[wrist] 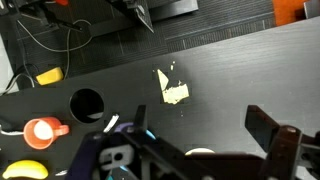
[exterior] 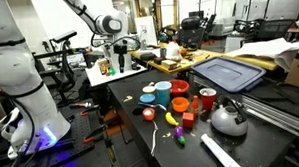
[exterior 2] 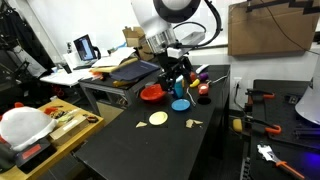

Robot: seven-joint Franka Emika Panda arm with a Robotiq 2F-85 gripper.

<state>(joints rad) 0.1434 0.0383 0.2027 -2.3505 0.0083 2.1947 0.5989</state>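
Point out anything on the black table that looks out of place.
A pale ragged scrap lies loose on the black table in the wrist view, with small crumbs beside it. It looks torn or broken off something.

My arm (exterior 2: 168, 22) bends down over the black table (exterior 2: 140, 150), wrist aimed straight at it. My gripper (wrist: 200, 128) hangs just above it, fingers (wrist: 272, 136) spread wide.

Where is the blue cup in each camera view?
In an exterior view: blue cup mid-table, beside the red bowl.
In an exterior view: blue cup just below the end effector.
Wrist view: not in it.
Shared landmark: the blue plate beside it in both exterior views.
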